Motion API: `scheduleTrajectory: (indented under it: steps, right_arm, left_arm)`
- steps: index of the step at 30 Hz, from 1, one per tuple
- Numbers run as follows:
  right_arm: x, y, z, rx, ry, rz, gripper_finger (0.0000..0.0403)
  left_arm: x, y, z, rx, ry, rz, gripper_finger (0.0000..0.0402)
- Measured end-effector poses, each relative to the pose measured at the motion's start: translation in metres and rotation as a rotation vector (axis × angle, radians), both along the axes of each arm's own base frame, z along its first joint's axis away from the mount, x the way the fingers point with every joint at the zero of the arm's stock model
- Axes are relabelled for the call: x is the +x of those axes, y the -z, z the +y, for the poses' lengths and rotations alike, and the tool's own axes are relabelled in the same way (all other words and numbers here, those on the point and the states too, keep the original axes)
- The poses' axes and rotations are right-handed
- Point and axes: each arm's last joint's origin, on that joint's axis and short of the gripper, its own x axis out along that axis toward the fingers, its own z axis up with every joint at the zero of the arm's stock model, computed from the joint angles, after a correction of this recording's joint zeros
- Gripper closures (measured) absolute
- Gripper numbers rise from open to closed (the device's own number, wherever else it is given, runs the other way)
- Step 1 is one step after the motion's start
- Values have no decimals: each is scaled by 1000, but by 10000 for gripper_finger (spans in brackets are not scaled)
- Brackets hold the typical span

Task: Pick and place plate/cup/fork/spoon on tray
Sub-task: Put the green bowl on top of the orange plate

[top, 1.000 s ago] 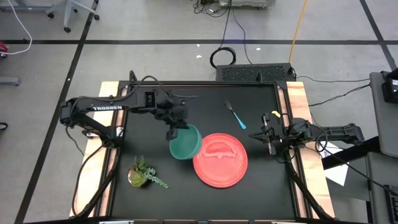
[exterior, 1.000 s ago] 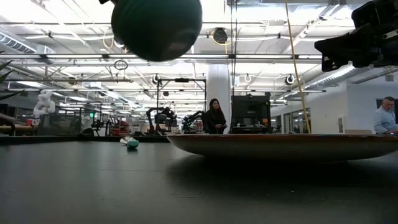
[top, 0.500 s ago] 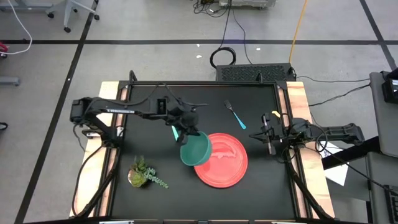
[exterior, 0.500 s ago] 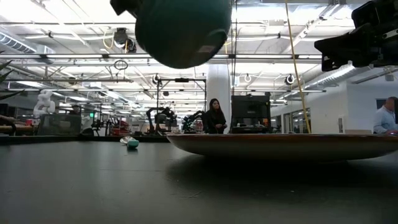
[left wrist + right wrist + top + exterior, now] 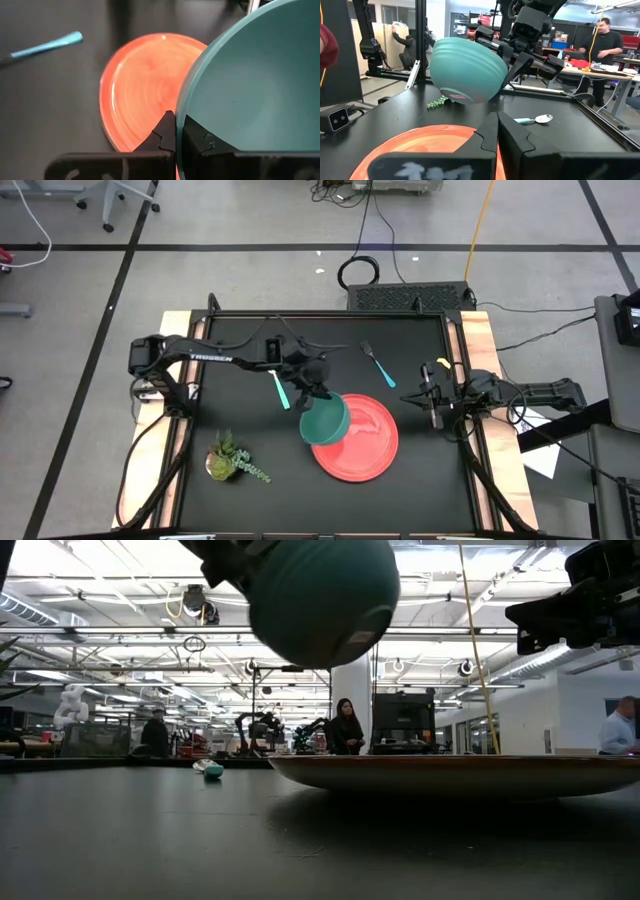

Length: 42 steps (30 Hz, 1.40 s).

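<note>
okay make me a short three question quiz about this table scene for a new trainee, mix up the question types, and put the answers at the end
1. True or false: the cup is resting flat on the tray.
2. Multiple choice: which piece of cutlery lies just beside the left arm, on the side away from the tray? A) the fork B) the spoon C) neither
3. Fill in the blank: the right hand waits at the table's right edge, shut and holding ____.

Key
1. False. The left hand is shut on the cup's rim and holds it in the air, tilted, over the tray's back-left edge.
2. B. The fork lies farther back, beyond the tray.
3. Nothing.
</note>
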Motion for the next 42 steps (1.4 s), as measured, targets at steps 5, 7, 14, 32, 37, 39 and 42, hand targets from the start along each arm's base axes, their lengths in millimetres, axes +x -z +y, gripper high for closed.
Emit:
scheduleTrajectory:
  steps: [5,7,14,32,37,39,42]
  right_arm:
    - [0,0,0,-3,0,0,403]
    - [0,0,0,-4,0,0,403]
    - [0,0,0,-1,0,3,403]
    - [1,1,0,3,0,12,403]
    - [1,1,0,3,0,12,403]
    - [1,1,0,3,0,12,403]
    - [1,1,0,3,0,10,403]
  left_arm:
    - [21,-10,4,15,7,26,399]
    - [32,-14,5,21,17,52,399]
    - [65,-24,12,42,56,136,399]
    - [114,19,7,-21,143,287,399]
    - [110,23,3,77,74,379,399]
    - [107,25,1,115,42,422,399]
    - [106,26,-5,151,12,457,399]
